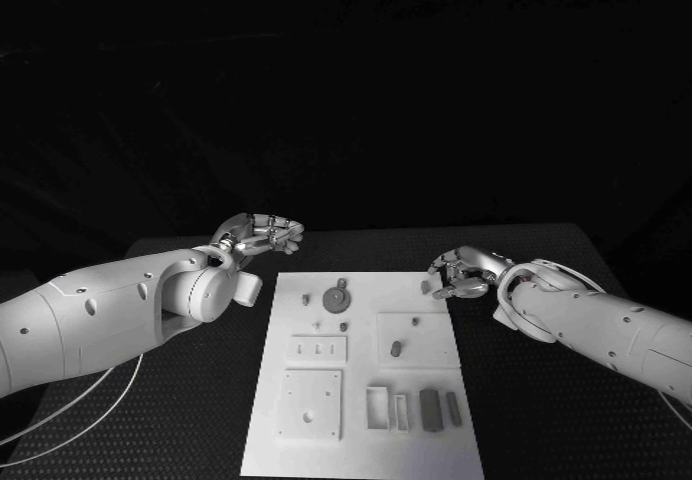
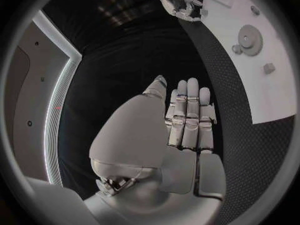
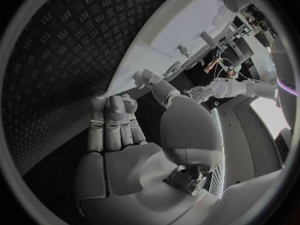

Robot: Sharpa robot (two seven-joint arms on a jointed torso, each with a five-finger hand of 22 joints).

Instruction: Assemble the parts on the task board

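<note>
The dark surface [image 1: 173, 420] carries a white board [image 1: 361, 440] lying lengthwise down its middle, reaching from near the far edge toward the near edge; on the board's near half sit a square plate [image 1: 312, 403] by its left edge and a smaller plate [image 1: 317, 348] just beyond it, with a raised square panel [image 1: 411, 338] toward the right edge; near the board's near right corner lie a few upright slim blocks [image 1: 430, 408] side by side; at the far end a round gear [image 1: 336, 297] lies flat, with small pegs [image 1: 306, 297] close beside it.

The left robot hand [image 1: 257, 238] hangs over the surface off the board's far left corner, fingers straight and close together, holding nothing, clear of the board; the right robot hand [image 1: 464, 274] sits just off the board's far right corner, fingers drawn in side by side, grasping nothing that can be seen.
</note>
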